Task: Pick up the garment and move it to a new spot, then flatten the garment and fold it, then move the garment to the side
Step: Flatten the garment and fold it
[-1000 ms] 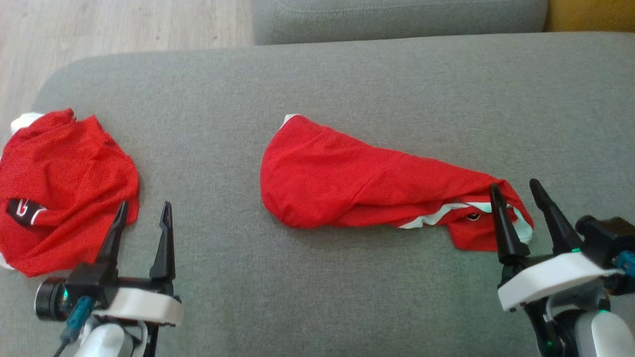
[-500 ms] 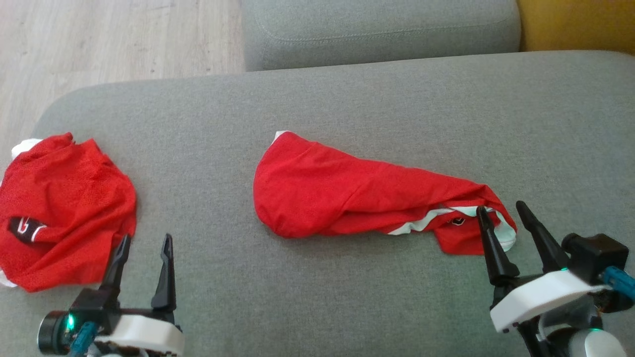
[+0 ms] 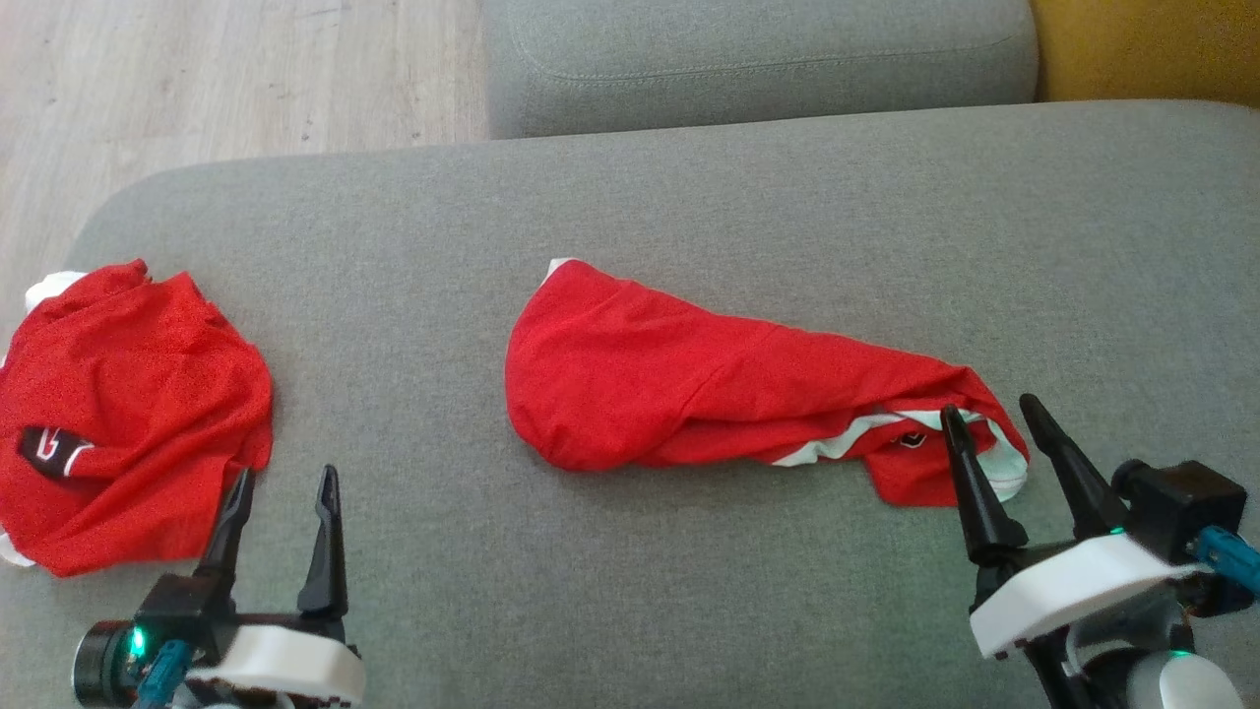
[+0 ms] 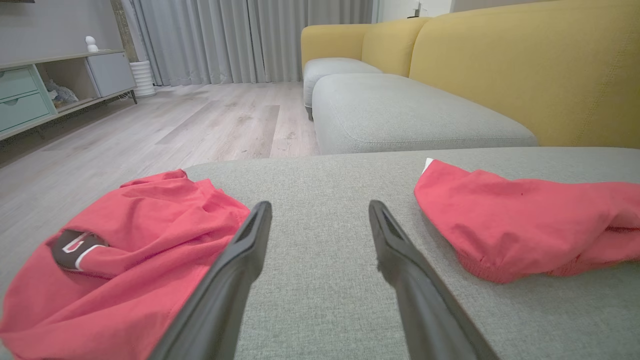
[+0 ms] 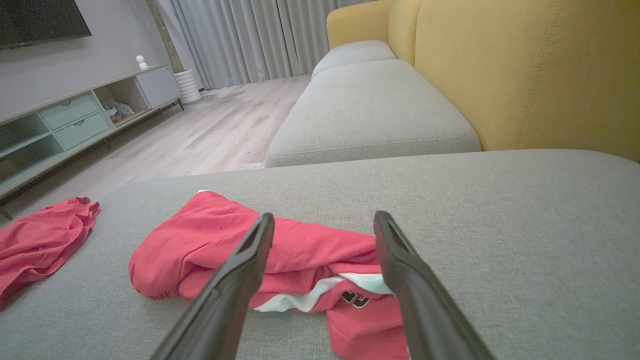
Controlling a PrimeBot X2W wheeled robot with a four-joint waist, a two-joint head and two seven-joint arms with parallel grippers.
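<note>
A crumpled red garment (image 3: 689, 384) with white trim lies stretched across the middle of the grey cushion (image 3: 689, 197). It also shows in the left wrist view (image 4: 525, 220) and the right wrist view (image 5: 225, 240). My right gripper (image 3: 987, 404) (image 5: 325, 215) is open at the garment's right end, its fingers held astride the white-trimmed corner with the cloth between them. My left gripper (image 3: 285, 473) (image 4: 320, 205) is open over bare cushion. A second red garment (image 3: 128, 394) (image 4: 140, 235) (image 5: 40, 240) with a black patch lies bunched at the cushion's left edge, just left of it.
Beyond the cushion's far edge stands another grey seat cushion (image 3: 758, 59), with a yellow sofa back (image 5: 525, 75) to its right. Wooden floor (image 3: 226, 79) lies at the far left, with a low cabinet (image 4: 30, 95) and curtains (image 4: 240, 40) beyond.
The head camera tilted, so the whole picture slid down early in the second. Both garments lie as before. Both grippers stay open, and the left one has drawn back slightly.
</note>
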